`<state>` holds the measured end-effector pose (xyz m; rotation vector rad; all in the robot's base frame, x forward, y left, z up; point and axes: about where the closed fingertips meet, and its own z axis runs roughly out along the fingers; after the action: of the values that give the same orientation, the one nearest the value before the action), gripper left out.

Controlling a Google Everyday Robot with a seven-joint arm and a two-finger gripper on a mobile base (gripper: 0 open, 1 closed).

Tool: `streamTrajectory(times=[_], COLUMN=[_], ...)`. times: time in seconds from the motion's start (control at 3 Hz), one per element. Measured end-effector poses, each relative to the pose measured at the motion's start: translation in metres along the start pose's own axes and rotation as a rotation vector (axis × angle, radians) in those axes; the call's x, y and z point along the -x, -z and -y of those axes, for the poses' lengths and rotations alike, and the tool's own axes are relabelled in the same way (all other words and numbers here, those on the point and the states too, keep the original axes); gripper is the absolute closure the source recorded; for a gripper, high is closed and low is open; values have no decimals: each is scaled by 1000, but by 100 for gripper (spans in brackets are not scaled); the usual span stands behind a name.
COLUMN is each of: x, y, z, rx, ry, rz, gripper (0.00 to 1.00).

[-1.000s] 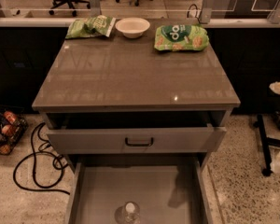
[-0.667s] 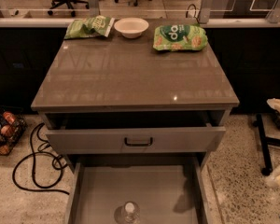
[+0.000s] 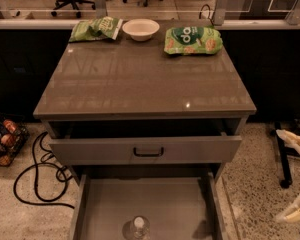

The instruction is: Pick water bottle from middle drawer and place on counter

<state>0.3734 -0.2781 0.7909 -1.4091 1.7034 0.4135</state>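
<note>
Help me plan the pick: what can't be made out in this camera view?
- Water bottle: seen from above, its base cut off by the lower frame edge.
- Middle drawer: front end lost past the same edge.
- Gripper: low at the right, beside the cabinet, mostly cut off by the right frame edge.
- Upper drawer: inside hidden under the counter.
</note>
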Motion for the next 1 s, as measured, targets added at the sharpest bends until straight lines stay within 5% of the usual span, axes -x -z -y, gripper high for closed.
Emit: streamTrajectory(times=[0.67,1.0], x=[-8,-34], y=[-3,-12], z=[5,11], rx=[20,60], ry=[-4,8], rz=[25,74], gripper=[0,0])
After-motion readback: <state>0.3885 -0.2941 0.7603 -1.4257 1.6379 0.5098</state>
